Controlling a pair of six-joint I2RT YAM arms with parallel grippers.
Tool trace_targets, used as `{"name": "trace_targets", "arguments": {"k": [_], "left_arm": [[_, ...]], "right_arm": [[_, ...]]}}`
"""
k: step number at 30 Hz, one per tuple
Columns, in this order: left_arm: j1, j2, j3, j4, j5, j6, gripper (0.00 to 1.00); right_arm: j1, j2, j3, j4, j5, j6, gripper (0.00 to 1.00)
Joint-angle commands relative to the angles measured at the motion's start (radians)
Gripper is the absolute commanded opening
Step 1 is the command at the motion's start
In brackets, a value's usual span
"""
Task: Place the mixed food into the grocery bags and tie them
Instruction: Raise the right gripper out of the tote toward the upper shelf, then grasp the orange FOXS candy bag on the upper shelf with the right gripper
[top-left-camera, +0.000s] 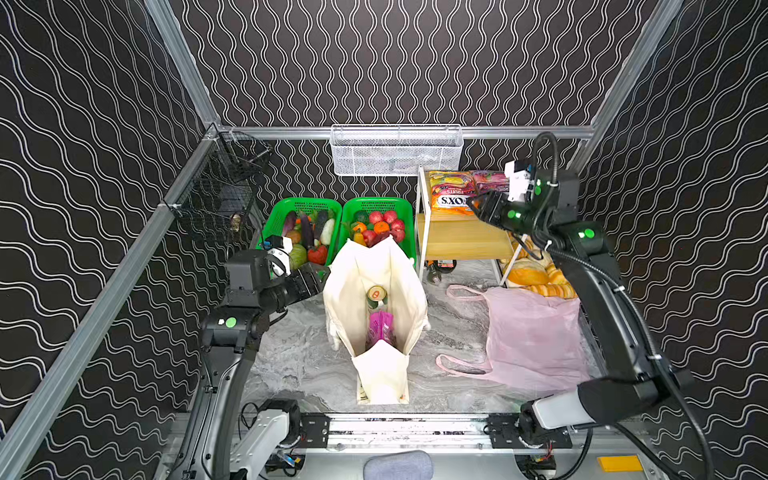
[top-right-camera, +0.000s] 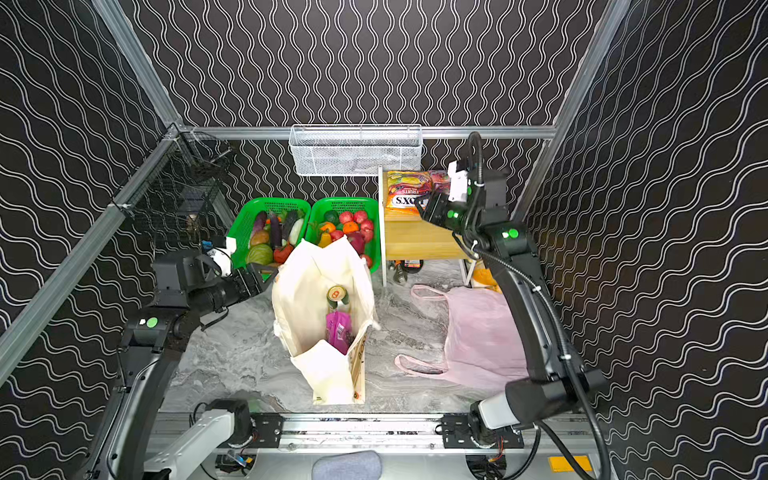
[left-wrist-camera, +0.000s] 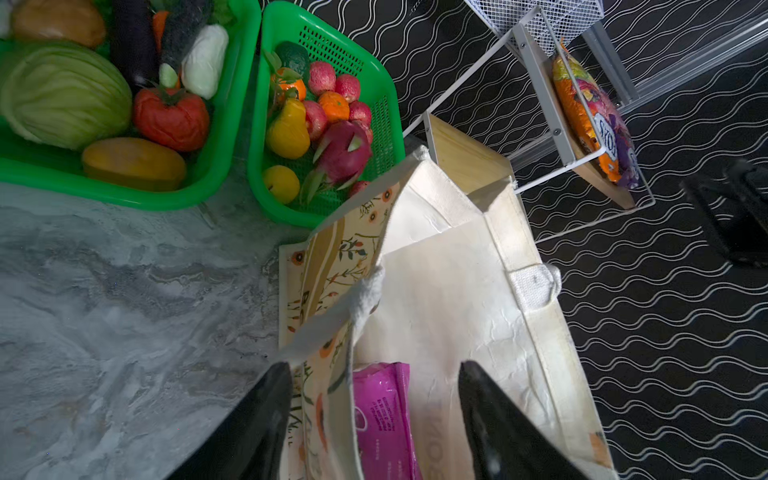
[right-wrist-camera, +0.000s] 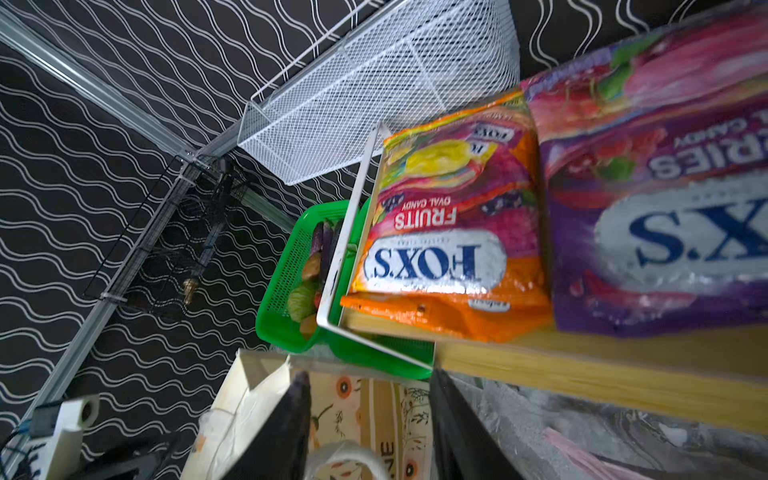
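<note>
The cream floral tote (top-left-camera: 386, 370) stands open mid-table with a green can (top-left-camera: 376, 295) and a purple packet (left-wrist-camera: 382, 419) inside. My left gripper (left-wrist-camera: 374, 365) is open and is just to the left of the tote, pointing toward it. The pink plastic bag (top-left-camera: 532, 336) lies flat to the right. My right gripper (right-wrist-camera: 370, 374) is open and empty, hanging just in front of the orange FOX'S packet (right-wrist-camera: 449, 232) on the wooden shelf (top-left-camera: 461, 237). Dragon fruit (left-wrist-camera: 343, 153), pear (left-wrist-camera: 286, 129), lemon (left-wrist-camera: 281, 184), apples (top-left-camera: 382, 217) and an orange (top-left-camera: 381, 227) sit in a green basket (left-wrist-camera: 390, 124).
A purple FOX'S berries packet (right-wrist-camera: 665, 208) lies beside the orange one. A second green basket (top-left-camera: 282, 212) holds vegetables. Bread rolls (top-left-camera: 536, 278) sit under the shelf. A white mesh basket (top-left-camera: 395, 149) hangs on the back wall, a black wire one (top-left-camera: 220, 187) on the left.
</note>
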Motion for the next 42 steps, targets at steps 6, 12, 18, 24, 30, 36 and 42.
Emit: {"name": "trace_targets", "arguments": {"k": [6,12,18,24,30,36,42], "left_arm": [[0.001,-0.028,0.043,-0.048,-0.092,0.094,0.8],[0.001,-0.037,0.069,-0.111,-0.126,0.156,0.93],[0.001,-0.05,0.047,-0.107,-0.129,0.175,0.96],[0.001,-0.046,0.052,-0.103,-0.137,0.174,0.97],[0.001,-0.059,0.04,-0.106,-0.146,0.169,0.97],[0.001,-0.061,0.035,-0.107,-0.144,0.169,0.97],[0.001,-0.05,0.037,-0.1,-0.137,0.166,0.97]], "right_arm": [[-0.033,0.199,0.234,-0.078,0.023,-0.035,0.48],[-0.035,0.281,0.317,-0.113,0.097,-0.034,0.48],[-0.035,0.319,0.34,-0.121,0.186,-0.035,0.5],[-0.035,0.361,0.368,-0.133,0.119,-0.042,0.52],[-0.035,0.395,0.363,-0.135,0.081,-0.04,0.53],[-0.034,0.394,0.333,-0.152,0.067,-0.046,0.53],[-0.034,0.392,0.309,-0.146,0.005,-0.072,0.47]]}}
